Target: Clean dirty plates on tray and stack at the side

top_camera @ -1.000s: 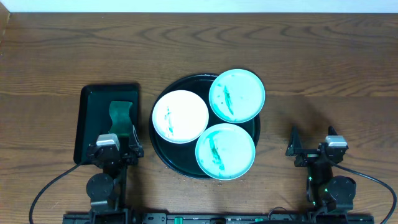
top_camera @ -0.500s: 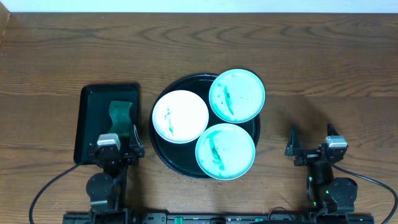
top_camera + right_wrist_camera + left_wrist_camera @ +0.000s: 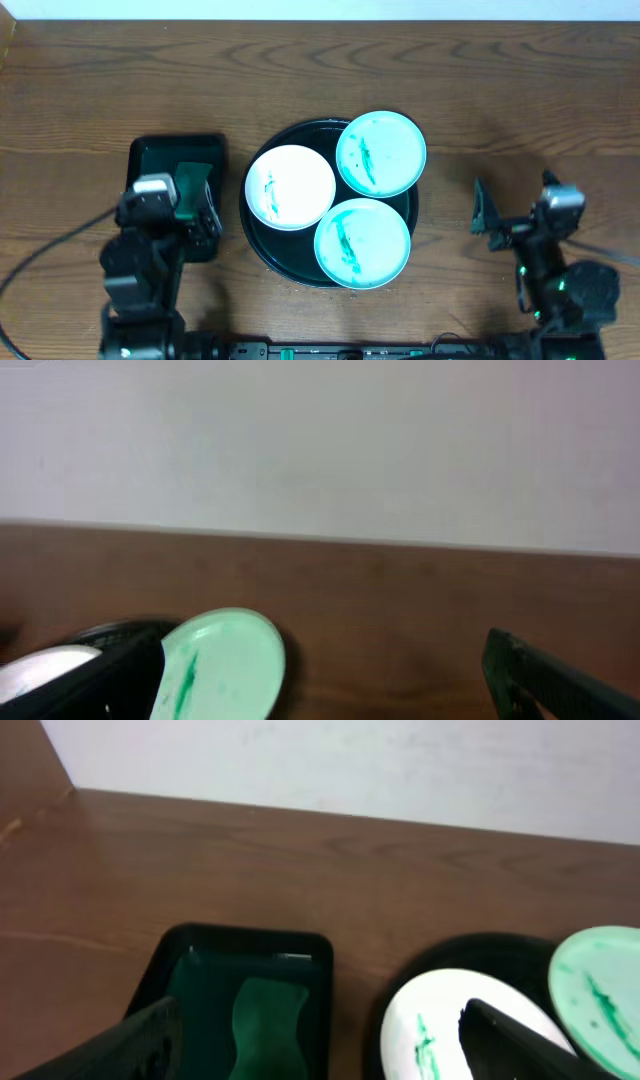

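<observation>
Apparently cleaning has not begun: three small round white and pale-mint plates (image 3: 362,243) with teal smears lie on the large round dark tray (image 3: 300,130). The left gripper (image 3: 320,1040), wide open and empty, hangs over the wavy green sponge (image 3: 265,1020). The right gripper (image 3: 512,212) is equally open and empty. Next, I think, it should descend and grasp the sponge.

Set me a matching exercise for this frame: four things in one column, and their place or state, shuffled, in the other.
1 round tray
2 rectangular tray
3 green sponge
4 leftmost plate

A lies in the rectangular tray
B whitest, one small teal smear
C widest thing, raised rim
D dark green, holds the sponge

Pairs: 1-C, 2-D, 3-A, 4-B
</observation>
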Robot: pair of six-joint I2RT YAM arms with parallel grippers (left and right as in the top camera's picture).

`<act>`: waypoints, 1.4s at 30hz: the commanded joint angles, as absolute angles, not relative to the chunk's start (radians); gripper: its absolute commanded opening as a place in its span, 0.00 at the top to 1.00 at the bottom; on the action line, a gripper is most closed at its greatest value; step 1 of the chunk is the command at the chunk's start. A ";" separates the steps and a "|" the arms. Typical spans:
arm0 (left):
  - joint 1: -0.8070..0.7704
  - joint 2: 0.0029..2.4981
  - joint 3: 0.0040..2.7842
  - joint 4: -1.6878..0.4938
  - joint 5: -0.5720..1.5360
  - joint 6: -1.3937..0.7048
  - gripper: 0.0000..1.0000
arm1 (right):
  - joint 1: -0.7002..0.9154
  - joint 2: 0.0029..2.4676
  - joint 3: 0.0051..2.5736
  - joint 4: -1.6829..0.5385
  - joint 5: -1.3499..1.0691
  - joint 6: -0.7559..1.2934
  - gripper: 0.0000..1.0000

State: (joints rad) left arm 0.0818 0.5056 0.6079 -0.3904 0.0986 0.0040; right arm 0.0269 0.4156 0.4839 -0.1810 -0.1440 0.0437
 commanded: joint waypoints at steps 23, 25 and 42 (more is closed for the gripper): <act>0.077 1.207 1.208 -0.908 0.124 -0.009 0.12 | 0.022 1.271 1.039 -0.518 -0.580 0.059 0.01; 0.077 1.221 1.208 -0.907 0.125 -0.009 0.12 | 0.035 1.299 1.039 -0.500 -0.584 0.108 0.01; 0.078 1.243 1.208 -0.870 -0.011 -0.141 0.12 | 0.405 1.758 1.453 -0.674 -0.290 0.357 0.34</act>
State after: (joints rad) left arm 0.0811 1.2346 1.1858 -0.8673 0.0387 -0.0830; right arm 0.3595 1.6859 1.3834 -0.6548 -0.3573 0.2966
